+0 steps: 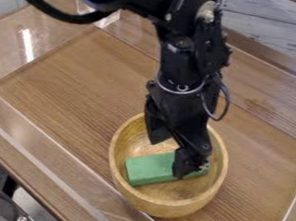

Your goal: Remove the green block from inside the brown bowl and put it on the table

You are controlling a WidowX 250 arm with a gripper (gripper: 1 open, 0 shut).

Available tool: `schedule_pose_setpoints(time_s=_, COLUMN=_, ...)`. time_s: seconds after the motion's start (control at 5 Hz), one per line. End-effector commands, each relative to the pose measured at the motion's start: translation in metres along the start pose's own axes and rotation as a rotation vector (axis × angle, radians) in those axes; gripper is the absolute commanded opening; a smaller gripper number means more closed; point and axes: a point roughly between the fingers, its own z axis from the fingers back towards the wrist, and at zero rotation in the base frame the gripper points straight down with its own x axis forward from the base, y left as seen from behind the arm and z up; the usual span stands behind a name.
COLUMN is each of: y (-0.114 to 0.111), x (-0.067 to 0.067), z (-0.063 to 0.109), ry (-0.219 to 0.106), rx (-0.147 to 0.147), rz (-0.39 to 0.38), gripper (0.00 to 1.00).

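Camera view: the green block [149,170] lies flat inside the brown bowl [209,197] on the bench [86,85]. The jaws stand released around its end. It looks light, stiff; pinch across its narrow sides.

We saw a matt green block [148,169], a smooth wooden bowl [168,201], a wood-grain table [86,85] and glossy clear plastic walls [50,167].

The gripper [173,154] hides the right end of the green block [148,170] and part of the brown bowl [128,186]. The arm's upper part is cut off by the top edge.
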Motion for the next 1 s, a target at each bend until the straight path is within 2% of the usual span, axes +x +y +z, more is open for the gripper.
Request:
schedule_pose_setpoints(time_s=0.0, y=0.004, x=0.006, z=0.01, ry=-0.046, rx=0.012, rz=-0.008, gripper=1.0)
schedule_pose_setpoints(time_s=0.8, y=0.005, x=-0.007, z=-0.006, ry=-0.028, rx=-0.014, rz=-0.022, gripper=1.0)
